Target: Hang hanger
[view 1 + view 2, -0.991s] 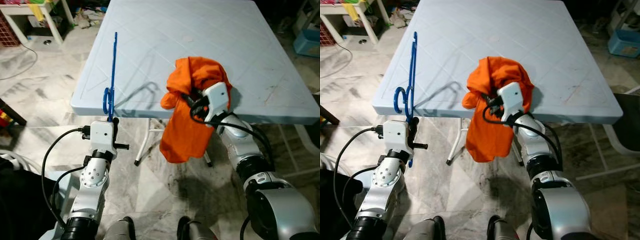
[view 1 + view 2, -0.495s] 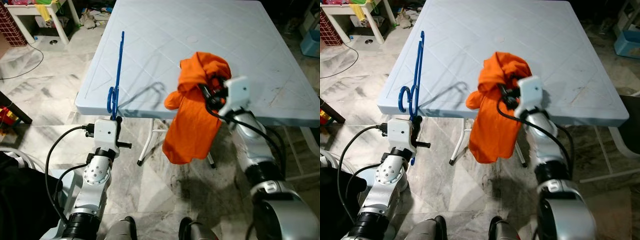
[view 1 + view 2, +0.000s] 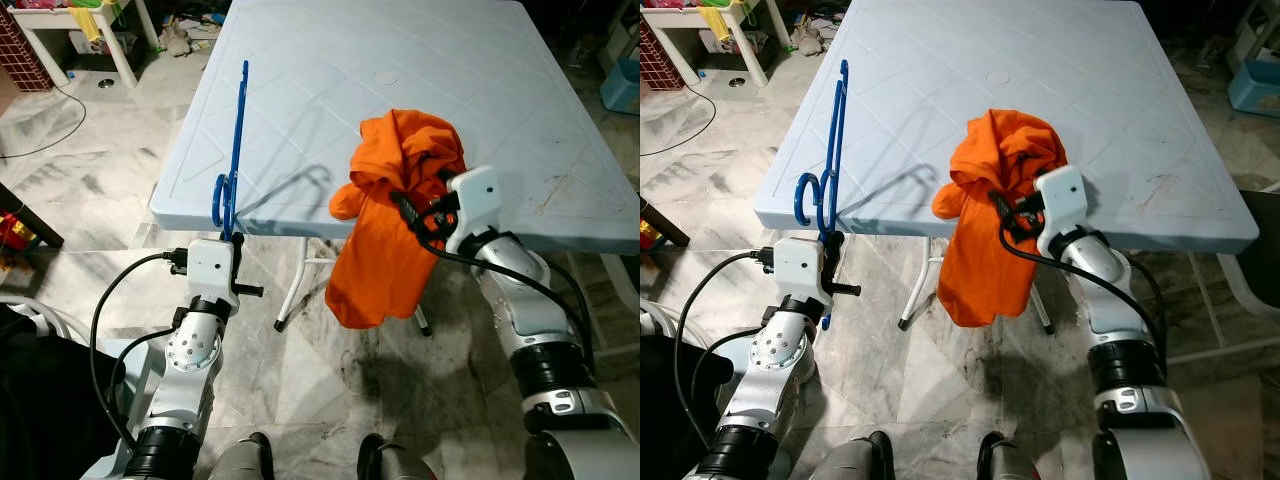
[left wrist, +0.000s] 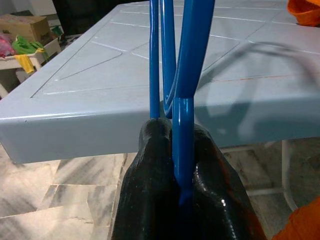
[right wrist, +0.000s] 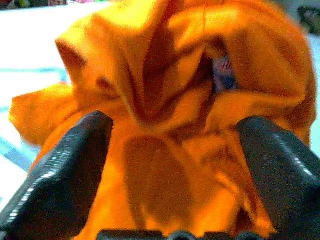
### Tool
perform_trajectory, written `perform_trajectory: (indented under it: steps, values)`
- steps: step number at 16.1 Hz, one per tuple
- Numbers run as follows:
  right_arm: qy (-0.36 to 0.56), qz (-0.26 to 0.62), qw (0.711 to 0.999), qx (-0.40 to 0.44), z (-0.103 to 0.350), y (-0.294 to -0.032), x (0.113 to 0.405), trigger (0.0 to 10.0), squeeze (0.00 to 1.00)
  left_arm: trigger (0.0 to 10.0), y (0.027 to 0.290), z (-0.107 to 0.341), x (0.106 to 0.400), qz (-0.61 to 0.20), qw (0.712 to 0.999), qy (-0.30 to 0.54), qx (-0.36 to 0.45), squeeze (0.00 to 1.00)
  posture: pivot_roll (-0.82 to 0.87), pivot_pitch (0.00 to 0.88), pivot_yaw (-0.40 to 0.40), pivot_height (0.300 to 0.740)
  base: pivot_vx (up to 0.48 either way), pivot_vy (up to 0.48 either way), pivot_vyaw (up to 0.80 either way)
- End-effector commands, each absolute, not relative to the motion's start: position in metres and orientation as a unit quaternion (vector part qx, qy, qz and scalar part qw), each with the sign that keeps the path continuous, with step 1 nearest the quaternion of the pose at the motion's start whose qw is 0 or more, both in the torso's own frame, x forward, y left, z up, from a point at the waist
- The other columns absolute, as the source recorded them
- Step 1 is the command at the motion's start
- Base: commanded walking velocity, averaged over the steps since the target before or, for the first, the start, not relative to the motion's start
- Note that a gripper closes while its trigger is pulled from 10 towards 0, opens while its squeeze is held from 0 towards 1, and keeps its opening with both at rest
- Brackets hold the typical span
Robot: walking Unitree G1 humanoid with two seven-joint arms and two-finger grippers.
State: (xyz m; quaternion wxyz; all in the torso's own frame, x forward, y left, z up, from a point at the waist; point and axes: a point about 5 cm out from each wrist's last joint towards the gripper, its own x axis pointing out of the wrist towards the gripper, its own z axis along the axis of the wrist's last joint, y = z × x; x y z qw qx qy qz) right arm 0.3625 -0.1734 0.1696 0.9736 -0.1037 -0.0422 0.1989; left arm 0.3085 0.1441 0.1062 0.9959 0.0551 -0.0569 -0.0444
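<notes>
**Blue hanger up in the left gripper, orange shirt bunched on the table edge**

So the robot is standing at the near edge of a pale blue plastic table [image 3: 330,70]. The left gripper [image 4: 172,165] has its two black fingers pinched tight on the lower end of a blue plastic hanger [image 3: 232,150] — no gap at all between the pads and the plastic in the left wrist view. The hanger stands roughly upright, hook end curled low just above the gripper, and the long part reaching up in front of the table's left corner area. It casts a curved shadow on the tabletop beside it.

Over on the right, an orange shirt [image 3: 995,215] sits bunched on the near edge of the table, and a good part of it hangs down over the edge toward the floor. The right gripper [image 5: 180,150] is right at the cloth — its fingers [image 5: 60,170] are spread wide apart with the orange fabric sitting between them. Fabric fills the space in the right wrist view, but the fingers aren't closed on it; I can't tell whether the pads actually touch it.

Floor is grey-white marble tile [image 3: 90,190], with a black cable running off the left arm. Far left there's a small white side table [image 3: 70,25] with clutter around it, well apart from the hanger.
</notes>
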Motion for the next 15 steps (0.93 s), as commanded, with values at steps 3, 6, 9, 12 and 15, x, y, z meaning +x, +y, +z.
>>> perform_trajectory:
  steps: [3,6,9,12,15]
  values:
    - [-0.023,0.174,0.978,-0.110,0.171,-0.185,0.360,10.0,1.00,10.0,0.144,0.091,0.305,-0.054,0.997,-0.017,0.057,0.00,0.01,0.183,0.014,0.740,0.000,0.000,0.00]
    - [0.008,0.146,0.984,-0.099,0.160,-0.188,0.360,10.0,0.92,10.0,0.144,0.091,0.306,-0.057,0.997,-0.017,0.057,0.00,0.01,0.182,0.020,0.740,0.000,0.000,0.00]
    - [0.061,0.166,0.981,-0.074,0.137,-0.179,0.355,10.0,0.00,10.0,0.143,0.092,0.306,-0.063,0.996,-0.016,0.056,0.00,0.01,0.184,0.021,0.740,0.000,0.000,0.00]
    - [0.090,0.168,0.981,-0.041,0.121,-0.168,0.353,4.1,0.00,10.0,0.142,0.092,0.307,-0.065,0.996,-0.016,0.056,0.00,0.01,0.180,0.021,0.740,0.000,0.000,0.00]
    - [0.099,0.166,0.981,-0.026,0.115,-0.159,0.353,0.0,0.00,10.0,0.141,0.093,0.307,-0.073,0.996,-0.018,0.051,0.00,0.02,0.177,0.020,0.740,0.000,0.000,0.00]
